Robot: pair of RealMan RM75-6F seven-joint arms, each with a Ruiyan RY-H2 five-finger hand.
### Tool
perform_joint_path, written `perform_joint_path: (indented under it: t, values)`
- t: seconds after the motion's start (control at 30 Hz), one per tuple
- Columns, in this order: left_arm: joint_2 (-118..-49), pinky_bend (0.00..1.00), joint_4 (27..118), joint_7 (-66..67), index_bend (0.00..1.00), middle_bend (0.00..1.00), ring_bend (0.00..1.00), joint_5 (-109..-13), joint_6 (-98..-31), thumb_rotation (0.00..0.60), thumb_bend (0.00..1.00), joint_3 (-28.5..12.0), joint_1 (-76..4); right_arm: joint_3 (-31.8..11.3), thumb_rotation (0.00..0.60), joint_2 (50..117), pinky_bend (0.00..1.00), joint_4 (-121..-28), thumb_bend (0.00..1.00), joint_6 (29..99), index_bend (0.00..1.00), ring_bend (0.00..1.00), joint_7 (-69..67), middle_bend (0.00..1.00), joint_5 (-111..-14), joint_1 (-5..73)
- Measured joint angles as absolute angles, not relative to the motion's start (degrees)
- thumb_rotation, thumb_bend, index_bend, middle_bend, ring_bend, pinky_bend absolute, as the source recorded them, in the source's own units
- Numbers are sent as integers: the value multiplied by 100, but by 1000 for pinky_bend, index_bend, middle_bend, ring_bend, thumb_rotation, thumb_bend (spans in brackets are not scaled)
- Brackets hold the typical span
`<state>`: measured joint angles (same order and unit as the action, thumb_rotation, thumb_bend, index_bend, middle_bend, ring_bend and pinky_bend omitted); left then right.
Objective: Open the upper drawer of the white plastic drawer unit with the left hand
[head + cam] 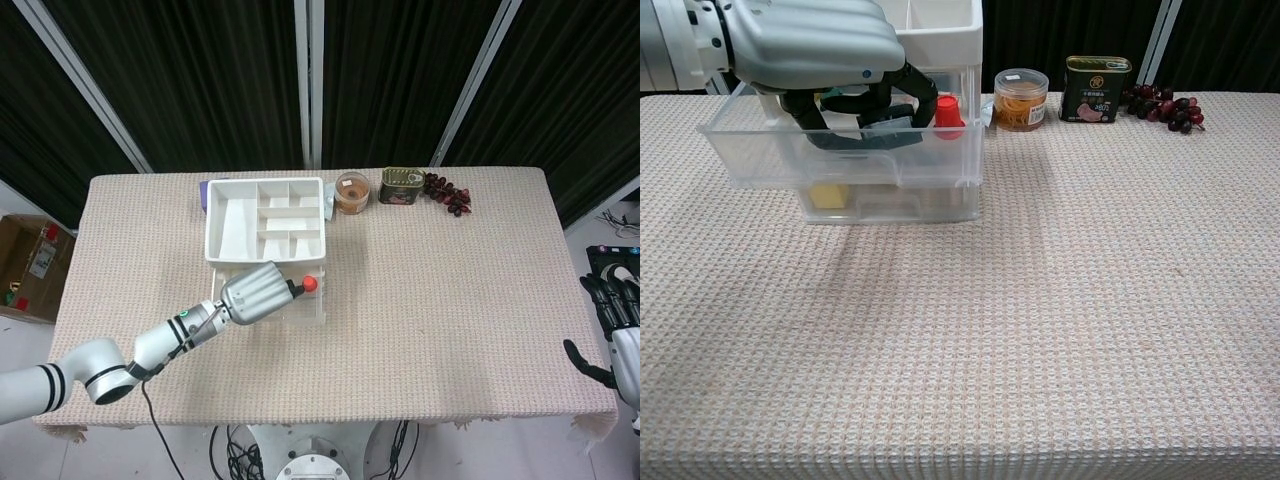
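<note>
One upper drawer (840,160) juts out from the white drawer unit (265,222) at the table's (450,320) far left, with a second drawer (890,205) shut under it. Left hand (815,45) hangs right over the pulled-out drawer, dark fingers (875,100) curled down inside it; whether they grip the wall or anything in there, I cannot tell, its silver back blocks the view. One red cap (948,110) shows inside at the right, plus something yellow (828,195) in the drawer below, blurred through the plastic. On top sits one white divided tray (265,215). Beside the unit: one small round tub (1020,98), then one green tin (1098,88), then one bunch of dark grapes (1165,105), all in a row along the back edge. Right hand (615,335) is at the table's right edge, cut by the frame, fingers apart, holding nothing.
</note>
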<state>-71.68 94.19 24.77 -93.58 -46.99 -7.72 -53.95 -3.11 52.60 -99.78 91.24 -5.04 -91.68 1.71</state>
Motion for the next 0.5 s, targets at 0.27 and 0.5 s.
perform_joint_path:
  t: [0.27, 0.5]
  values:
    - [-6949, 1000, 9656, 2404, 502, 841, 952, -9467, -5309, 600, 438, -734, -5165, -326, 600, 5305, 0, -9913, 234, 9098, 0, 0, -560, 90, -9171, 195]
    - [-6710, 1000, 9965, 2376, 490, 841, 951, -9988, -6257, 600, 434, -679, -4833, -339, 600, 5327, 0, -9912, 234, 9096, 0, 0, -520, 90, -9214, 220]
